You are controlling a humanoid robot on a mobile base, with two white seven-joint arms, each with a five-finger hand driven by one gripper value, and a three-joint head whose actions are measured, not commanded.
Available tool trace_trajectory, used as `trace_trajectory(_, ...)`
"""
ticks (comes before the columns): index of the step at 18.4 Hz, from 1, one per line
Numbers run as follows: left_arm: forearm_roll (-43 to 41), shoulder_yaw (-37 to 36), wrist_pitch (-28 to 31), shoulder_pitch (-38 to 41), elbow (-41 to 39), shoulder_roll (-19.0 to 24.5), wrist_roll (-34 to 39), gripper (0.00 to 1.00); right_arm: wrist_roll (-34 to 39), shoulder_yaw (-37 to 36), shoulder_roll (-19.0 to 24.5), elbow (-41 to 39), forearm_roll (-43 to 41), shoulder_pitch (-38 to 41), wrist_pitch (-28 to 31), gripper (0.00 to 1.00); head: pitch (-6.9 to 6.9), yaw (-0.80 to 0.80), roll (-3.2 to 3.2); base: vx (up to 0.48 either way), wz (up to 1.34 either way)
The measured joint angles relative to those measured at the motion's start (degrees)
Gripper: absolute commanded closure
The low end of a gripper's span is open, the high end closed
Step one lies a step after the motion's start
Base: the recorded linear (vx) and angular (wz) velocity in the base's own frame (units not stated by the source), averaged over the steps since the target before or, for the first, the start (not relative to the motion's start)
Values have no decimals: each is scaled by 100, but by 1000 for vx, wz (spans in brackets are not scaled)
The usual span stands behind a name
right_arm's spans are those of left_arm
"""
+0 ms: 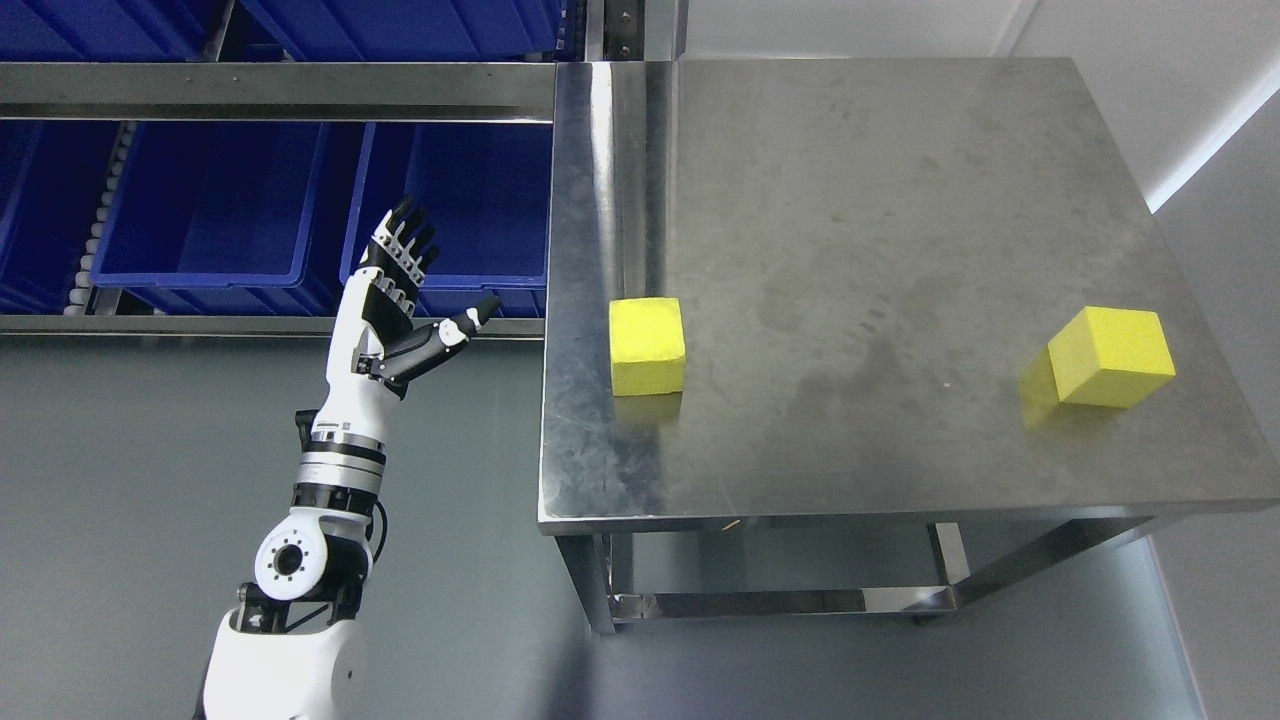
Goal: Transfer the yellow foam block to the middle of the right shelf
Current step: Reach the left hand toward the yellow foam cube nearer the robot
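Note:
Two yellow foam blocks sit on a steel table. One block is near the table's left edge. The other block is near the right edge. My left hand is raised to the left of the table, off its surface, fingers spread and holding nothing. It is well apart from the nearer block. My right arm is out of view.
Blue bins stand on a steel rack at the back left, behind my left hand. Grey floor lies to the left of and below the table. A white wall is at the right.

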Motion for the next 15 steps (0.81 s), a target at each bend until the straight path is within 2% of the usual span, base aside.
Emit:
trace_trajectory(8,-1,61,-75,-240,11,24,-151,0,0,0,0,0,0,1,0,0,0,0,0,0,0)
trace_trajectory(11,-3,84,-85,-627,36,111,-1199,0,2,0,0,0,0,0,0,0,0,0,0,0,0)
trace_trajectory(15,-98,77,-93,-1125,90,302,-2997,0,2,0,0,0,0,0,0,0,0,0,0,0,0)
